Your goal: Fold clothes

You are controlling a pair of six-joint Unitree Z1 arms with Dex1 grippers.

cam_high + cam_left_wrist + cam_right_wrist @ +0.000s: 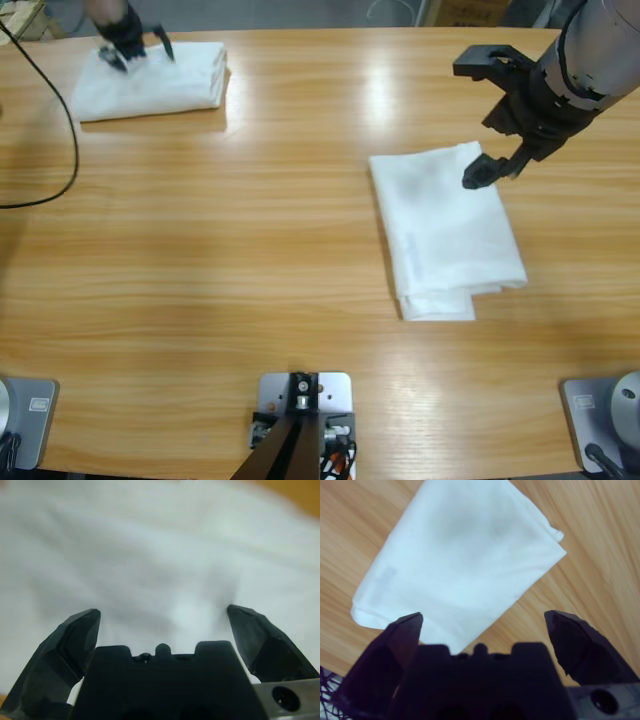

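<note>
Over the folded T-shirt (445,230) my right gripper (478,120) hung wide; left gripper (137,52), jaws spread, pressed the stack (150,85). Stacking seemed next.

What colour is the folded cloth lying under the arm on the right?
Plain white, the folded T-shirt; clearest in the high view.

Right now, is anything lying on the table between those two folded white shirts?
No. In the high view, only bare wooden table separates the folded shirt at the far left from the folded shirt on the right.
</note>
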